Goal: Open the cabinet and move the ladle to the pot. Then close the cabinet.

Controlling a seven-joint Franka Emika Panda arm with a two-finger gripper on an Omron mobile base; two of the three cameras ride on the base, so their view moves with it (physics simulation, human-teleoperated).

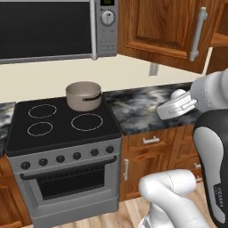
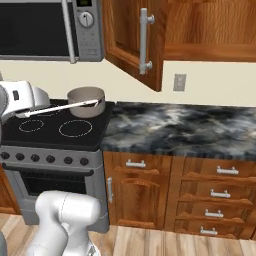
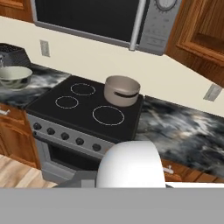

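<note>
Your white arm (image 1: 213, 147) rises nearest the lens, elbow bent, its gripper (image 1: 162, 112) held roughly level over the counter (image 1: 133, 113) beside the stove (image 1: 67, 129), jaws pinched narrow on the ladle (image 2: 60, 108). That thin, pale ladle lies almost horizontal, its far end still well short of the pot (image 1: 83, 95), a grey saucepan on the back right burner. Above, the cabinet (image 2: 131, 40) door stands open.

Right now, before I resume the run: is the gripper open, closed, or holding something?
Gripper: closed, apparently holding the ladle by its thin handle.
</note>
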